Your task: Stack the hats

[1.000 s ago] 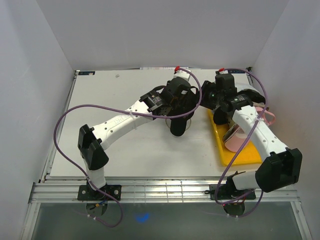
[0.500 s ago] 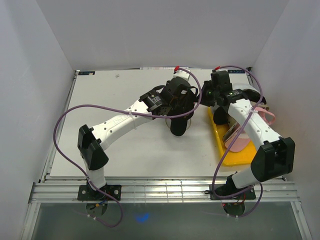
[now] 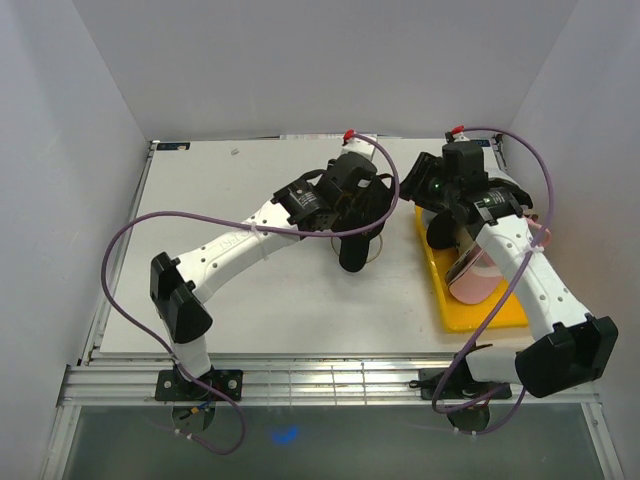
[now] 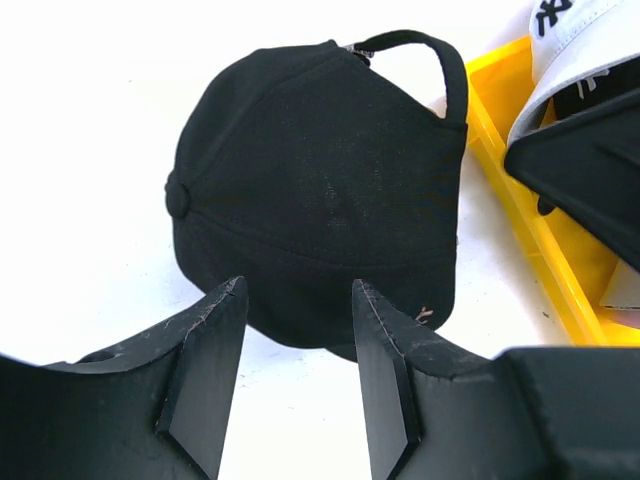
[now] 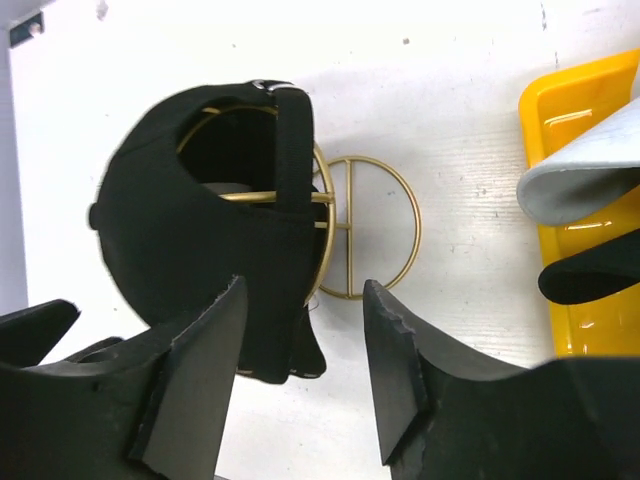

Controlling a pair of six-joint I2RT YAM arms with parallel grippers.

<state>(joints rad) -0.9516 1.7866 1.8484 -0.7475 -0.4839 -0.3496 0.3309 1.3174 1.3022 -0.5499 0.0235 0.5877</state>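
Observation:
A plain black cap (image 4: 320,170) hangs on the gold wire stand (image 5: 368,228) at mid-table, and it also shows in the top view (image 3: 353,250) and the right wrist view (image 5: 200,250). My left gripper (image 4: 298,290) is open and empty, just short of the cap's rim. My right gripper (image 5: 304,288) is open and empty, hovering beside the cap's lower edge and the stand. A pink cap (image 3: 478,278) lies in the yellow tray (image 3: 492,315). A white NY cap (image 4: 585,30) sits at the tray's far end. A pale brim (image 5: 585,180) and a black brim (image 5: 592,275) lie over the tray.
The yellow tray's rim (image 4: 520,200) runs close beside the stand. Both arms crowd the middle of the table, with the left gripper (image 3: 362,212) and right gripper (image 3: 428,200) near each other. White walls close in the back and both sides.
The right arm has swung its wrist slightly right and back, with the elbow moving outward. The left arm shifted a little. The black cap stays on the stand.

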